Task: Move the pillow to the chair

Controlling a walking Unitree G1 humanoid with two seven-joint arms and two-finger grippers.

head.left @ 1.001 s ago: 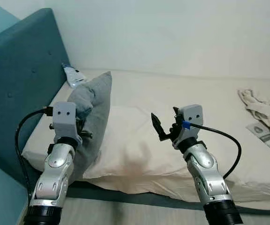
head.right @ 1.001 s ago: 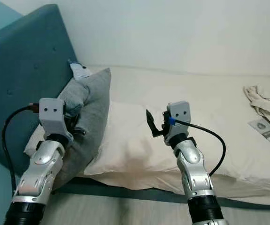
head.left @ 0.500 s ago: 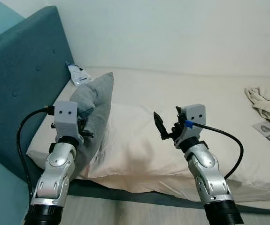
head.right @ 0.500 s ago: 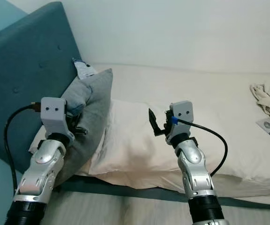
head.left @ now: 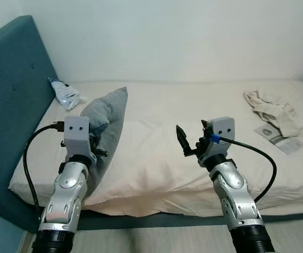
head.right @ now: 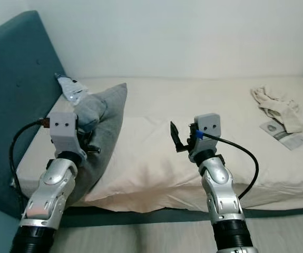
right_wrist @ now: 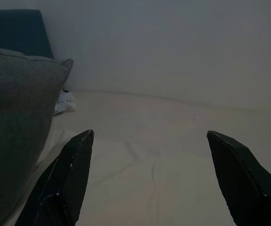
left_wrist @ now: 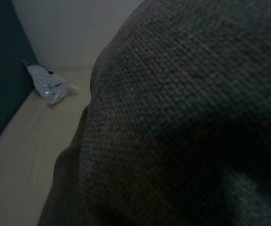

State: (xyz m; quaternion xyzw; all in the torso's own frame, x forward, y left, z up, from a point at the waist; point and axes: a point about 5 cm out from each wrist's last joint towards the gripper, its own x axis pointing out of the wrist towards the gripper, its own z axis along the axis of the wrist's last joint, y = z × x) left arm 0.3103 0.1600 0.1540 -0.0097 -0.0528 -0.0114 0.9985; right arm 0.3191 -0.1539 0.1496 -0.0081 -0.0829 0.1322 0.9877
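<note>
Grey pillow [head.left: 106, 124] is held up on edge by the left gripper at the head end of the bed [head.left: 156, 105], over the cream-sheeted mattress [head.left: 151, 163], near the teal headboard [head.left: 9, 100]. Left gripper [head.left: 90, 141] grips its near side. Right gripper [head.left: 191, 142] hovers over the cream-sheeted mattress, well apart, its 2 fingers [right_wrist: 74, 174] spread, empty. Pillow looks light, soft, floppy, not fragile; pinch a thick fold or corner, ideally 2 grippers
</note>
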